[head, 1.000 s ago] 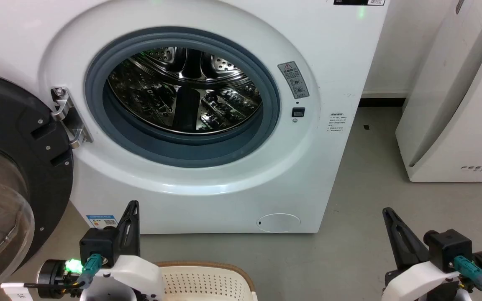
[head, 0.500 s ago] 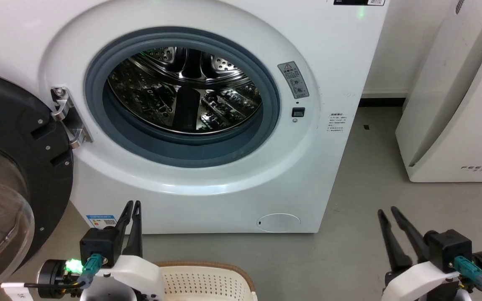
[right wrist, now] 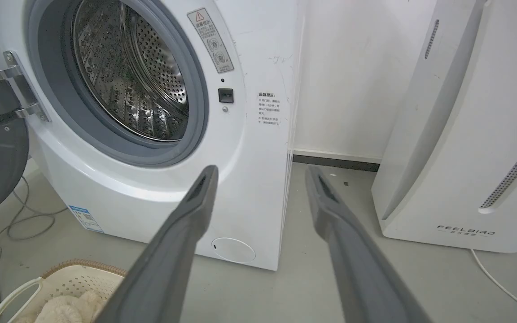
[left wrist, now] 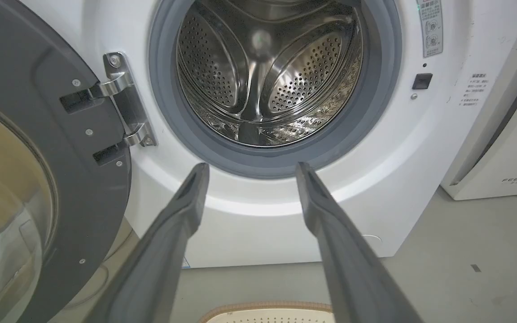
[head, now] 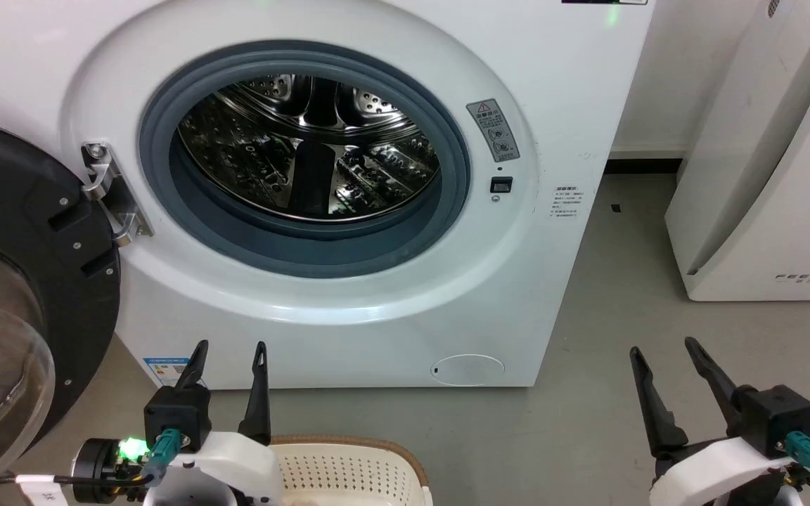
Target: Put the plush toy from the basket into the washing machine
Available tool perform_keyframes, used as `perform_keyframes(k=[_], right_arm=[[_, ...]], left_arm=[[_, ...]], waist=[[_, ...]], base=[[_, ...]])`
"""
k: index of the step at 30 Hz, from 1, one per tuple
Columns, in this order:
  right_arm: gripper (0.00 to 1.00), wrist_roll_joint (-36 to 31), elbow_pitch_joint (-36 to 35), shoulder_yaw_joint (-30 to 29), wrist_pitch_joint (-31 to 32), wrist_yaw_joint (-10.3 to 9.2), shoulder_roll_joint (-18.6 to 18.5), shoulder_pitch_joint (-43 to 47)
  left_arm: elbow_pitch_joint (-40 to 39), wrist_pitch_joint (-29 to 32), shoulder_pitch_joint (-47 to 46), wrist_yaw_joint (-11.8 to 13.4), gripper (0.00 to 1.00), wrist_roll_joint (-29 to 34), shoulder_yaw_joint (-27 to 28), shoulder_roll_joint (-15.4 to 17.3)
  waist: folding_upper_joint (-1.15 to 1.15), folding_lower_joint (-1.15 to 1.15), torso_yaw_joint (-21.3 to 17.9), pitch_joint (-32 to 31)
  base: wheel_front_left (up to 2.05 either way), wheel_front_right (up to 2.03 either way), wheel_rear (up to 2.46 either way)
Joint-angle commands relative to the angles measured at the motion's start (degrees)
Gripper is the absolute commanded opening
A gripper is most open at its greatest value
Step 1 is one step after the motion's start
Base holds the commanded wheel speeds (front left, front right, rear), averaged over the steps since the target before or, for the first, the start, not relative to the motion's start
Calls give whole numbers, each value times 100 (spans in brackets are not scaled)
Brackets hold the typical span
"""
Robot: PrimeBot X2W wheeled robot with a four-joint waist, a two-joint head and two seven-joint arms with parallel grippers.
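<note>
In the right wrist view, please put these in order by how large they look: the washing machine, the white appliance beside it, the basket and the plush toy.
1. washing machine
2. white appliance, cut off by the frame
3. basket, only a corner in view
4. plush toy, a small part showing inside the basket

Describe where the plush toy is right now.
In the right wrist view, the plush toy lies inside the basket at the lower left corner, on the floor before the washing machine.
</note>
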Motion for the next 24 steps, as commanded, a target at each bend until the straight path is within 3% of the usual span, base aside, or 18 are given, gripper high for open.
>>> perform_keyframes(k=[1, 14, 24], right_arm=[[100, 103, -39, -23, -66, -1, 0, 7], [100, 551, -152, -124, -268, -1, 0, -170], [100, 830, -244, -201, -388, -2, 0, -378]], left_arm=[[65, -65, -87, 22, 100, -35, -26, 4], [1467, -250, -728, -172, 100, 0, -331, 108], [2302, -40, -1145, -253, 100, -45, -466, 248]], waist=[[0, 0, -3, 15], [0, 0, -197, 506], [0, 0, -346, 1031]], base=[[0, 0, 0], [0, 0, 0], [0, 0, 0]])
